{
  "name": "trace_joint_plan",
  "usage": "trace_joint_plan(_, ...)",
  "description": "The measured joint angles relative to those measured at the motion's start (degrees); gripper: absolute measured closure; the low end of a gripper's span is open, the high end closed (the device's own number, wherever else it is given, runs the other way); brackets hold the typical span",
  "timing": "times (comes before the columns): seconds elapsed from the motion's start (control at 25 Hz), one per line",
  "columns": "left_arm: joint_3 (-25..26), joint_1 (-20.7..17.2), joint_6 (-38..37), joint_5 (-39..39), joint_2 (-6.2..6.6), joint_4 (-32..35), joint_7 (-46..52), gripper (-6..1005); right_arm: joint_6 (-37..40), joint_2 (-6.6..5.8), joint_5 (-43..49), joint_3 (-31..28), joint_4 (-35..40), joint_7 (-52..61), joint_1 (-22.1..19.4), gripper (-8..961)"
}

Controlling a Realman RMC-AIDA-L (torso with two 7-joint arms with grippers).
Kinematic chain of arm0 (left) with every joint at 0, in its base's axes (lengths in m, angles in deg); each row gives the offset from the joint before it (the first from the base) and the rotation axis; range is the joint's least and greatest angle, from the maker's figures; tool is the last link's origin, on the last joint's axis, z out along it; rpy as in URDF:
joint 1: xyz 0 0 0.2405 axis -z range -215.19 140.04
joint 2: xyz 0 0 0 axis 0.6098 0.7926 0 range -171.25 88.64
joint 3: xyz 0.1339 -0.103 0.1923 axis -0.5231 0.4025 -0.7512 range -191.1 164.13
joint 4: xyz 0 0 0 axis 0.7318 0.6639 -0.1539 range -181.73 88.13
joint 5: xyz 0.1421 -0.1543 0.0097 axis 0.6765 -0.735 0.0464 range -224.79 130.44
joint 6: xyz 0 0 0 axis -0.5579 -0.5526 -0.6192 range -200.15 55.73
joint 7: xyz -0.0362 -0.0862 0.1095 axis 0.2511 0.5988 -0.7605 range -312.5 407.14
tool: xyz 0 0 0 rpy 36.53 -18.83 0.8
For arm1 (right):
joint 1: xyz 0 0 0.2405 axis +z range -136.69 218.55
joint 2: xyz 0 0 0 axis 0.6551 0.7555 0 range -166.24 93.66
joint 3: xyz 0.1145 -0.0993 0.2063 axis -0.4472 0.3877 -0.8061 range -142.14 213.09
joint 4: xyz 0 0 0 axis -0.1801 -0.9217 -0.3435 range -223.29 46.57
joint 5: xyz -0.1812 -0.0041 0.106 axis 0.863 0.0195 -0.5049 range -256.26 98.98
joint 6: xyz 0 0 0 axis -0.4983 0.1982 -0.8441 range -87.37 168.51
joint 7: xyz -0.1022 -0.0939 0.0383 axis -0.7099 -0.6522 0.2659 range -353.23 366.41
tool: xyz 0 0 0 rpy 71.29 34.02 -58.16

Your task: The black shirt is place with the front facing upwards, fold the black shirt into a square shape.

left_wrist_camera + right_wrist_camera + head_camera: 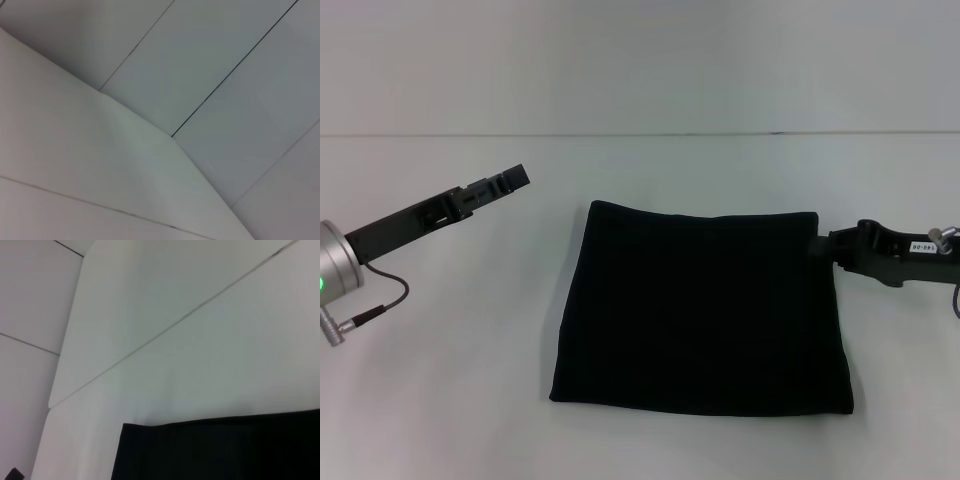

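The black shirt [705, 310] lies folded into a rough square at the middle of the white table [440, 400], no lettering showing. The right gripper [823, 246] sits at the shirt's far right corner, touching the cloth; whether it pinches it, I cannot tell. The left gripper [515, 178] hangs apart over the table's left side, jaws wide open.
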Motion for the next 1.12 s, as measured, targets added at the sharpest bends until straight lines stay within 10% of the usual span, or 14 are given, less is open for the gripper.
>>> trace_joint_plan(0.28, 0.1, 0.0, -0.2, 0.0, 0.01, 0.0, 0.1, 58, 0.2, 0.35, 0.0, -0.2, 0.3, -0.1, 0.0, 933)
trace_joint_plan(1.12, -0.1, -0.1, -0.3, 0.3, 0.00, 0.0, 0.2, 78, -4.3, 0.75, -0.2, -2.6, 0.3, -0.8, -2.1, 916)
